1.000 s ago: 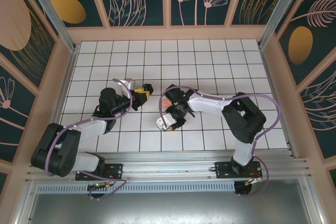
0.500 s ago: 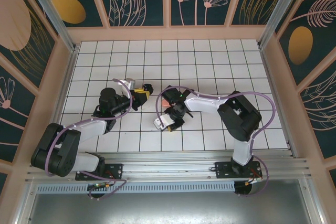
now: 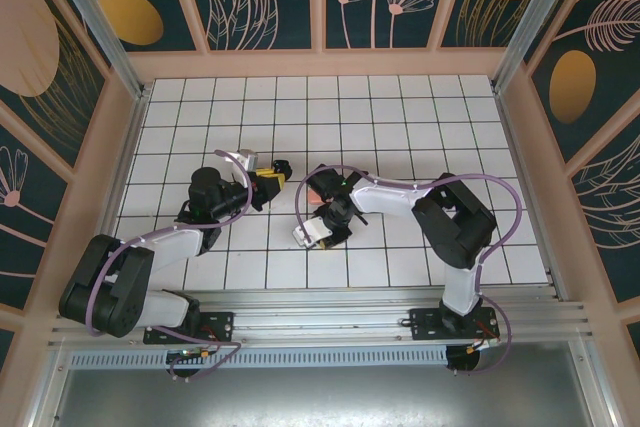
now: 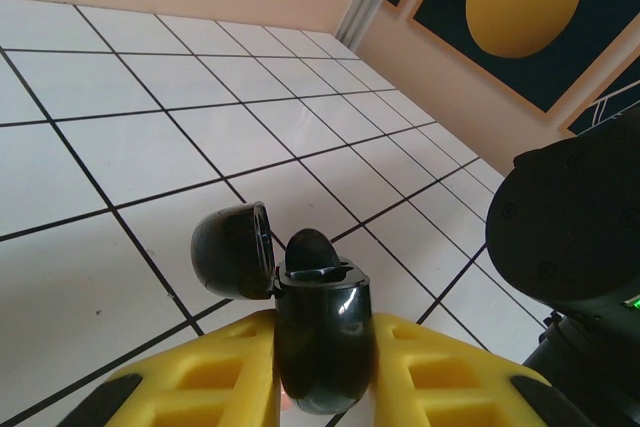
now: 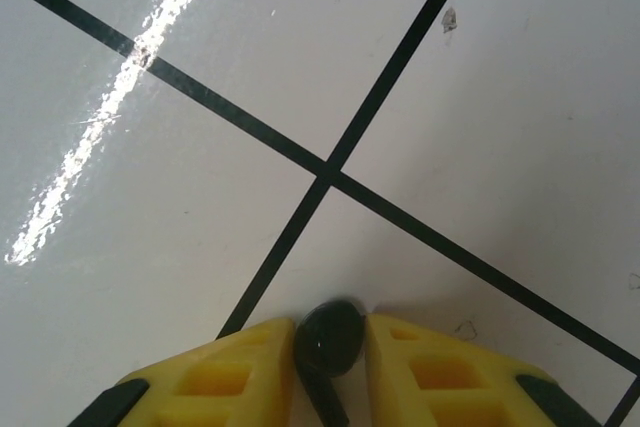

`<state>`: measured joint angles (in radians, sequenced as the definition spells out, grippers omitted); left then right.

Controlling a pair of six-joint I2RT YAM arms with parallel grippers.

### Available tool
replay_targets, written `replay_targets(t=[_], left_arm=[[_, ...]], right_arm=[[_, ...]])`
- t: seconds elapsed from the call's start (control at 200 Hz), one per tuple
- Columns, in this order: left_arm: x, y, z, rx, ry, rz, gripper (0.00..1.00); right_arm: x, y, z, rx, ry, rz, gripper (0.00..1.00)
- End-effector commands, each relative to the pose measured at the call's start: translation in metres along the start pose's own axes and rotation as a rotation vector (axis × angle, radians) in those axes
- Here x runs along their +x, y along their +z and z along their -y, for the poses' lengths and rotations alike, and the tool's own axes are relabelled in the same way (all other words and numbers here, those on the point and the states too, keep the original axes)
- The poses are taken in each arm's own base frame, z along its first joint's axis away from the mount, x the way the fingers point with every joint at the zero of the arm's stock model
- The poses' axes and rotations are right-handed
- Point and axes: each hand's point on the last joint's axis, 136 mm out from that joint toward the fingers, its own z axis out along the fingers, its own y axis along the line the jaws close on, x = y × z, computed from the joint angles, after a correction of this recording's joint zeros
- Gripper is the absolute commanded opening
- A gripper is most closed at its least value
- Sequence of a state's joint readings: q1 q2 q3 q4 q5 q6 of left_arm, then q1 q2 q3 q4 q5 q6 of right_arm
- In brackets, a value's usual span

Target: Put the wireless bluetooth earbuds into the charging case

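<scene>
The black charging case (image 4: 322, 342) stands upright between my left gripper's (image 4: 322, 387) yellow fingers (image 4: 215, 377), its lid (image 4: 232, 250) swung open to the left. A dark rounded earbud top (image 4: 310, 247) pokes out of the case's mouth. In the top view this gripper (image 3: 266, 185) lies left of centre with the case (image 3: 281, 167) at its tip. My right gripper (image 5: 330, 347) points down at the floor, shut on a black earbud (image 5: 330, 337) whose stem runs back between the fingers. From above, the right gripper (image 3: 326, 234) is just right of the left one.
A small salmon-pink item (image 3: 314, 194) shows beside the right wrist, partly hidden by it. The right arm's dark bulk (image 4: 580, 227) stands close on the right of the left wrist view. A white tiled floor (image 3: 400, 127) with peach walls (image 3: 330, 62) surrounds both arms.
The right wrist has moved down a little and its elbow has swung in. The left arm and the case have stayed put.
</scene>
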<state>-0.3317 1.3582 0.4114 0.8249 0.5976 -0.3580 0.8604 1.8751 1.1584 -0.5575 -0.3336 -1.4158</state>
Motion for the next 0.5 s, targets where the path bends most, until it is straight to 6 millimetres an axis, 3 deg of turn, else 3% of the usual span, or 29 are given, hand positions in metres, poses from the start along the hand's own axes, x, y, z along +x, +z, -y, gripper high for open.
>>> replay_targets(t=[0.0, 0.12, 0.245, 0.365, 0.495], left_arm=[[-0.006, -0.001, 0.005, 0.024, 0.046, 0.011, 0.24], [-0.006, -0.004, 0.006, 0.023, 0.078, 0.027, 0.24], [-0.007, -0.009, 0.011, 0.037, 0.143, 0.059, 0.24], [-0.010, -0.015, 0.018, 0.059, 0.224, 0.105, 0.24], [-0.016, -0.015, 0.028, 0.102, 0.285, 0.151, 0.23]], right_arm=[[0.004, 0.005, -0.005, -0.013, 0.026, -0.022, 0.21], [-0.001, 0.000, -0.001, 0.014, 0.048, 0.011, 0.18], [-0.021, -0.018, 0.010, 0.074, 0.107, 0.150, 0.16], [-0.042, -0.053, 0.027, 0.179, 0.195, 0.354, 0.16], [-0.057, -0.107, 0.040, 0.304, 0.275, 0.617, 0.15]])
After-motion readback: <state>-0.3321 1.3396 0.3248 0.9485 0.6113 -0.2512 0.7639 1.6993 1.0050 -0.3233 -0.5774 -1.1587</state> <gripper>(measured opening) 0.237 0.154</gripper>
